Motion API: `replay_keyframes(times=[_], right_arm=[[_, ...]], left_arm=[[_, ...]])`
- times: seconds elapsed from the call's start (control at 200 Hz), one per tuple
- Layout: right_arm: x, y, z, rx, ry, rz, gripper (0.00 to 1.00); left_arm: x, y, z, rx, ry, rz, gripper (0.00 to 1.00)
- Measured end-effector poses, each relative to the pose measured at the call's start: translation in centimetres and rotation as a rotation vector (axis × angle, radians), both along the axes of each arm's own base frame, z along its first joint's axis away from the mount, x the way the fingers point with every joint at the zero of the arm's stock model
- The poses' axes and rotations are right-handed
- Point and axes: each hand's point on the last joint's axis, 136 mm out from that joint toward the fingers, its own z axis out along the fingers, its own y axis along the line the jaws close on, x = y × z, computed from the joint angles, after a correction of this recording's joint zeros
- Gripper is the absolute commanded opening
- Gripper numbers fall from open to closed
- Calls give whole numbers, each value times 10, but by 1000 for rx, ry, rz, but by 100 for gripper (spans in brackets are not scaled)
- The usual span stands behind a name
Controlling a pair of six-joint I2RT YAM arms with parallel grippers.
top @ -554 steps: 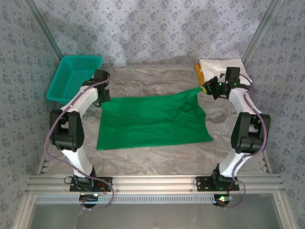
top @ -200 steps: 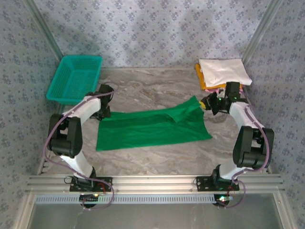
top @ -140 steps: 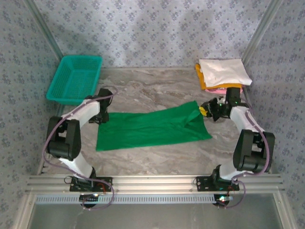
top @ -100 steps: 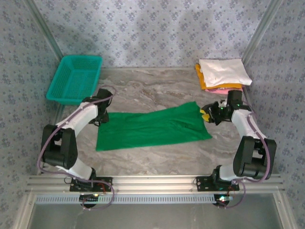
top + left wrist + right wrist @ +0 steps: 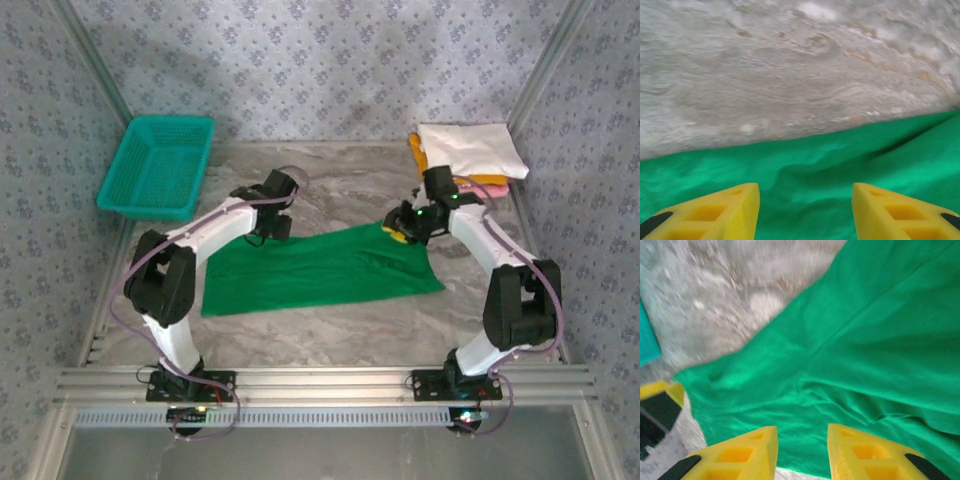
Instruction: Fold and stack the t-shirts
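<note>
Poised above a green shirt (image 5: 320, 272) stretched left-to-right mid-frame: left gripper (image 5: 264, 231) near its upper-left edge, right gripper (image 5: 400, 228) at upper-right corner, both parted, empty.

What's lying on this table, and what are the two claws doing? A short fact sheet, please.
green shirt: spread flat in the middle as a wide band, a few wrinkles
folded pile: far right corner, white shirt on top, orange shirt under it
basket: teal mesh, far left corner
left gripper: open, above the green shirt's far edge
right gripper: open, above the green shirt's far right corner
</note>
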Motion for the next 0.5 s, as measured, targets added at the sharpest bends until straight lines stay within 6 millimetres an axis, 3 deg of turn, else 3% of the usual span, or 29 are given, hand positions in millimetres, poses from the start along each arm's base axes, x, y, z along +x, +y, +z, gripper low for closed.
replay_keyframes(times=[0.16, 0.255, 0.5], right_arm=[[-38, 2, -54, -12, 131, -20, 31], [-52, 1, -73, -18, 178, -38, 30], [-37, 4, -81, -11, 125, -62, 29]], left_arm=[[-4, 2, -18, 19, 35, -16, 51], [-7, 7, -25, 30, 48, -17, 51], [-16, 14, -43, 44, 71, -15, 51]])
